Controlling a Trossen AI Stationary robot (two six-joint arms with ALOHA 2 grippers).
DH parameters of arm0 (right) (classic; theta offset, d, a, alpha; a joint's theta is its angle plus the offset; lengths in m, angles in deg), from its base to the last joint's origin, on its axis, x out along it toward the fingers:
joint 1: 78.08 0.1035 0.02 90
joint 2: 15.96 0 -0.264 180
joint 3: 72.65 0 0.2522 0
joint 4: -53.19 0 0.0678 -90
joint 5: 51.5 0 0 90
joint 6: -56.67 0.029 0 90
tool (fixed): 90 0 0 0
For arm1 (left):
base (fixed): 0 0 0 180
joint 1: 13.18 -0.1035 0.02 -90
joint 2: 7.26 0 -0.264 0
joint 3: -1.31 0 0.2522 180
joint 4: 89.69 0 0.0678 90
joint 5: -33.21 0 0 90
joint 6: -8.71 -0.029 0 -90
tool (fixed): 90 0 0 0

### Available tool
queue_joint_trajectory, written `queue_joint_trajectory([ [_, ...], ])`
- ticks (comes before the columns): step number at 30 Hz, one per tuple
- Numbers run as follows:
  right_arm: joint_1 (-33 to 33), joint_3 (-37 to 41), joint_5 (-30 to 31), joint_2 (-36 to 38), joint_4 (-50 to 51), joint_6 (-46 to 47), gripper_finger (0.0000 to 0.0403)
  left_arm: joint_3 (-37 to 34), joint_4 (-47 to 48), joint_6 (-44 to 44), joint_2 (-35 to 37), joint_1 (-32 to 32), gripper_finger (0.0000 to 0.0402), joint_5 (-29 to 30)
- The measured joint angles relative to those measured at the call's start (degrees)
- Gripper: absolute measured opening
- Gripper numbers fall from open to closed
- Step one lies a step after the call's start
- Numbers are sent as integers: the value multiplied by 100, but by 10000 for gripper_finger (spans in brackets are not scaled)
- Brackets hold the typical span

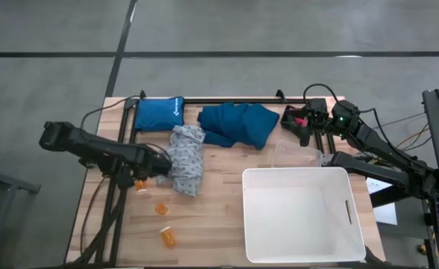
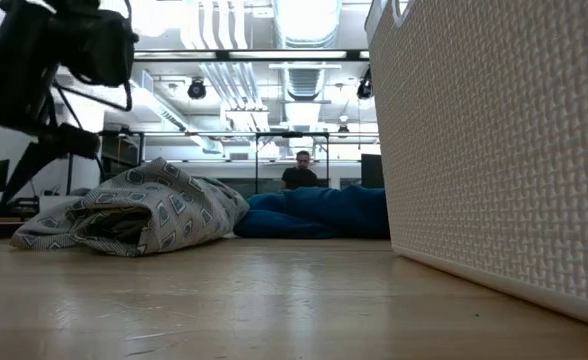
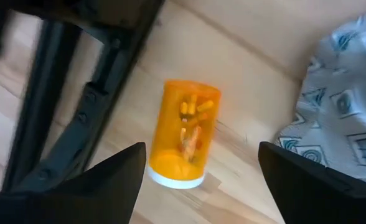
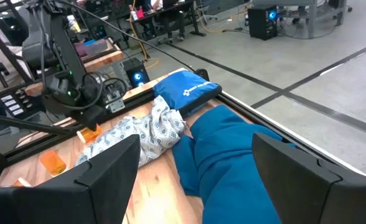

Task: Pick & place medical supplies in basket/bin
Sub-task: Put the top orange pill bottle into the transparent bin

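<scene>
Left gripper: fingers wide apart, above an orange pill bottle beside the patterned garment.
Right gripper: fingers spread, empty, over the teal garment.

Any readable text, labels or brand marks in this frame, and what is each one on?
None can be read.
Blue pouch: white print, too small in the high view, blurred in the right wrist view.
Orange pill bottle between the open left gripper's fingers: no label visible.
White tub and both garments: no lettering visible.

Two dark jointed arms, black cables trailing, green light (right arm), dark claw fingers
</scene>
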Motion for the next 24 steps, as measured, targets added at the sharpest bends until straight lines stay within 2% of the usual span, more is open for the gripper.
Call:
queue_joint_trajectory([
  [16, -2, 0, 0, 0, 0, 0, 307, -1043, -1182, -15, 0, 166, 296, -316],
  [24, 0, 0, -2, 0, 0, 0, 304, -1099, -1333, 11, 3, 166, 277, -316],
])
